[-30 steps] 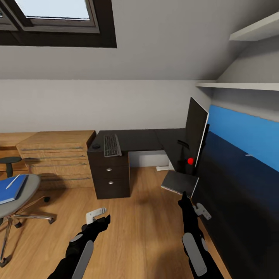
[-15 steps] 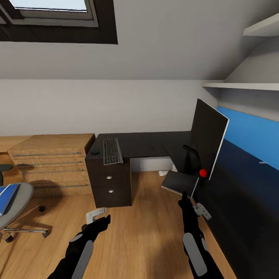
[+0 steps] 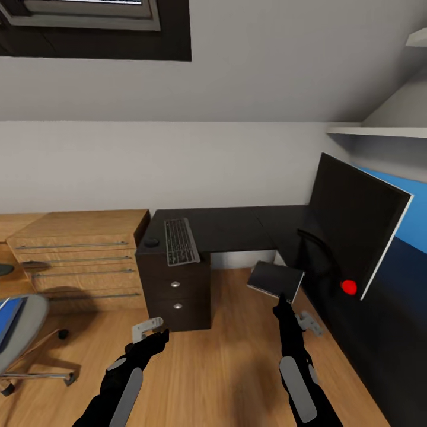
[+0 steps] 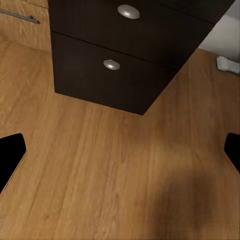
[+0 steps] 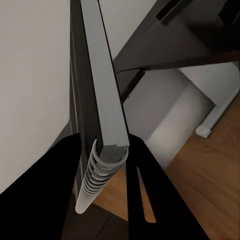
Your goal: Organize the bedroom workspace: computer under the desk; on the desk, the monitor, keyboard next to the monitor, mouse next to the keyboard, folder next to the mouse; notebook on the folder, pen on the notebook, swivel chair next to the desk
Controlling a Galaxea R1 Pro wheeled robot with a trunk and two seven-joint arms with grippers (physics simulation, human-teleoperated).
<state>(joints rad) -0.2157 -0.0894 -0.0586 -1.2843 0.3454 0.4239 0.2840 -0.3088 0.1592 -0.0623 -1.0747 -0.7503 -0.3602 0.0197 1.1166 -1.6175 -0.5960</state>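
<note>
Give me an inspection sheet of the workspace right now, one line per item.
Surface: desk, glossy black, L-shaped.
Job's things: keyboard and mouse on desk above the drawers; monitor on its right wing; blue folder on swivel chair; notebook off the desk, held.
Clutter: nothing seen.
Grippers: right gripper shut on notebook; left gripper open, empty, over floor.
Cables: nothing seen.
Surroundings: wood cabinets, skylight, wall shelf.

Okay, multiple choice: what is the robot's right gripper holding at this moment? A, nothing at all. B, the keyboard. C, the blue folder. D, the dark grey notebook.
D: the right gripper is clamped on the spiral-bound edge of the dark grey notebook, which it holds up in front of the desk.
</note>
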